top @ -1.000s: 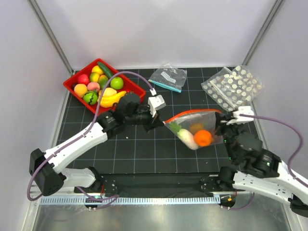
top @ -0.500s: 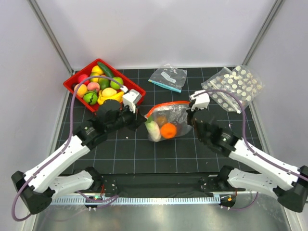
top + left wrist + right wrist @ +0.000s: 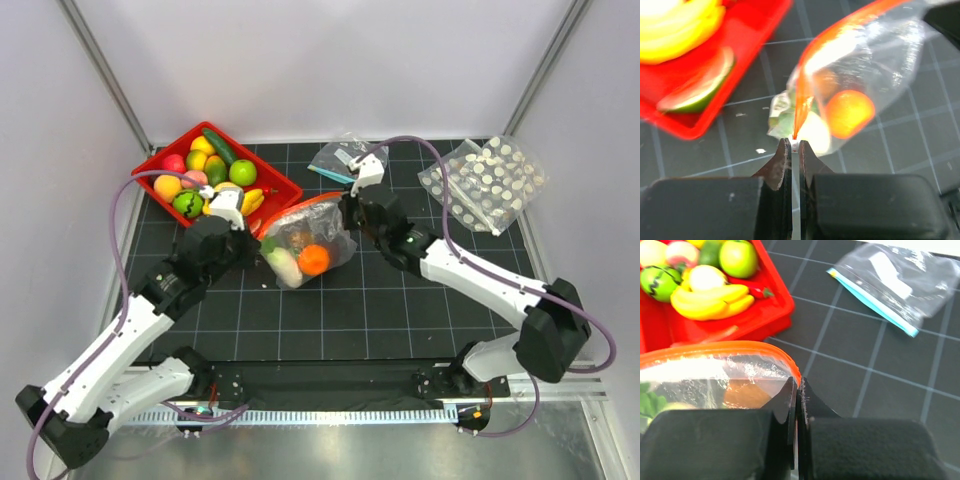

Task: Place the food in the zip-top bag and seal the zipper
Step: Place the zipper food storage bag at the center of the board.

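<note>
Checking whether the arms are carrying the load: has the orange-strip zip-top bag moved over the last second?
Yes. The zip-top bag has shifted left, toward the red tray, and is now close beside the tray's near right corner.

Zip-top bag (image 3: 305, 240) mid-table (image 3: 400, 300), whether resting or hanging I can't tell. Both ends of its orange-red zipper (image 3: 300, 207) are gripped: left tool (image 3: 256, 240) pinched tight on the left end, right tool (image 3: 348, 212) on the right end. Inside the bag: orange (image 3: 314, 259), white radish piece (image 3: 283, 264), a bit of green beside it. Bag sits just beside the red tray (image 3: 172, 147) - more food (image 3: 194, 180) piled in there. Teal-strip bag (image 3: 345, 160) lies behind the right tool, white-dotted bag (image 3: 485, 180) far right - well apart.
</note>
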`<state>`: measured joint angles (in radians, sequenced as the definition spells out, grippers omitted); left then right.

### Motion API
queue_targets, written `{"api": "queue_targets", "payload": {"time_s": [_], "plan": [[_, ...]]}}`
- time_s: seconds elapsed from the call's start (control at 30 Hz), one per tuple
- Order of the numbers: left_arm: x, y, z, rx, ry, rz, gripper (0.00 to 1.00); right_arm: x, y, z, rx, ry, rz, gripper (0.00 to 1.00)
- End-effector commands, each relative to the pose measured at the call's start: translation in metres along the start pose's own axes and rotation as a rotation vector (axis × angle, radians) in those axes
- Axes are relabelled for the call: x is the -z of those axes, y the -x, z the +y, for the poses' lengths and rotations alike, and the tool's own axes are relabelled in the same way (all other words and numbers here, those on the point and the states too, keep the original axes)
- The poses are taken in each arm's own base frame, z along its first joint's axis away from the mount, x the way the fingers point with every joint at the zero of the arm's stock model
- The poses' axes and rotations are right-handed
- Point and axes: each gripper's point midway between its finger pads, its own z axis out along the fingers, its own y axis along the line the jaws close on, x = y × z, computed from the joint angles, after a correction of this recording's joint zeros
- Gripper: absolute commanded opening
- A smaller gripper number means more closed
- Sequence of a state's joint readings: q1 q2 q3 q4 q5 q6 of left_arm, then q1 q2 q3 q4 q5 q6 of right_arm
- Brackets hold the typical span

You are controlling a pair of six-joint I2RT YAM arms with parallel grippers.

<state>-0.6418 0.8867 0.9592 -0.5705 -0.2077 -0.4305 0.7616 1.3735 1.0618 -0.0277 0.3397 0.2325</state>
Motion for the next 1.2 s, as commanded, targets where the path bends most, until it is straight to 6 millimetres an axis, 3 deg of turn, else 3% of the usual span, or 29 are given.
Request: {"api": "queue_targets", "payload": {"time_s": [0.0,0.07,0.2,0.37,0.4,0.43,0.47,0.5,0.53,0.57,0.63,0.67,0.73,0.77,0.8,0.93,0.97,1.0,1.17], "plan": [[0.003,0.021,0.025,0.115,0.085,-0.123,0.01,-0.012,0.052,0.027,-0.075,0.093,-0.136,0.01],[0.0,0.023,0.038,0.162,0.123,-0.144,0.01,-0.019,0.055,0.033,-0.076,0.108,-0.139,0.01],[-0.006,0.028,0.053,0.235,0.181,-0.171,0.03,-0.035,0.062,0.05,-0.071,0.159,-0.104,0.1],[-0.008,0.038,0.065,0.254,0.238,-0.201,0.01,-0.044,0.071,0.053,-0.07,0.152,-0.1,0.19],[-0.006,0.042,0.068,0.254,0.255,-0.216,0.01,-0.045,0.074,0.054,-0.073,0.156,-0.108,0.23],[-0.005,0.043,0.07,0.254,0.264,-0.221,0.02,-0.047,0.075,0.054,-0.074,0.152,-0.11,0.37],[-0.005,0.045,0.072,0.249,0.273,-0.228,0.08,-0.049,0.075,0.054,-0.078,0.145,-0.103,0.56],[-0.006,0.046,0.072,0.243,0.275,-0.226,0.43,-0.05,0.085,0.054,-0.084,0.138,-0.116,0.71],[-0.006,0.047,0.073,0.237,0.279,-0.227,0.63,-0.056,0.075,0.05,-0.072,0.104,-0.072,0.73],[-0.005,0.047,0.075,0.233,0.286,-0.23,0.67,-0.055,0.067,0.046,-0.056,0.081,-0.025,0.75],[-0.002,0.046,0.078,0.225,0.303,-0.237,0.73,-0.049,0.078,0.042,-0.059,0.057,-0.04,0.75],[0.002,0.048,0.081,0.226,0.314,-0.251,0.98,-0.045,0.082,0.038,-0.064,0.048,-0.053,0.75],[0.014,0.053,0.084,0.241,0.323,-0.297,1.0,-0.039,0.078,0.028,-0.067,0.02,-0.074,0.8],[0.018,0.054,0.085,0.243,0.322,-0.311,1.0,-0.026,0.091,0.027,-0.078,0.027,-0.116,0.81],[0.023,0.057,0.085,0.247,0.317,-0.326,1.0,-0.023,0.082,0.022,-0.069,0.017,-0.104,0.87],[0.044,0.059,0.075,0.22,0.259,-0.317,1.0,0.007,0.081,0.003,-0.05,-0.021,-0.123,0.89],[0.047,0.057,0.071,0.205,0.237,-0.303,1.0,0.01,0.066,-0.005,-0.037,-0.044,-0.099,0.89],[0.051,0.058,0.07,0.195,0.23,-0.295,1.0,0.026,0.074,-0.01,-0.048,-0.044,-0.131,0.89],[0.053,0.039,0.067,0.119,0.196,-0.232,1.0,0.065,0.055,-0.032,-0.062,-0.057,-0.165,0.89]]}}
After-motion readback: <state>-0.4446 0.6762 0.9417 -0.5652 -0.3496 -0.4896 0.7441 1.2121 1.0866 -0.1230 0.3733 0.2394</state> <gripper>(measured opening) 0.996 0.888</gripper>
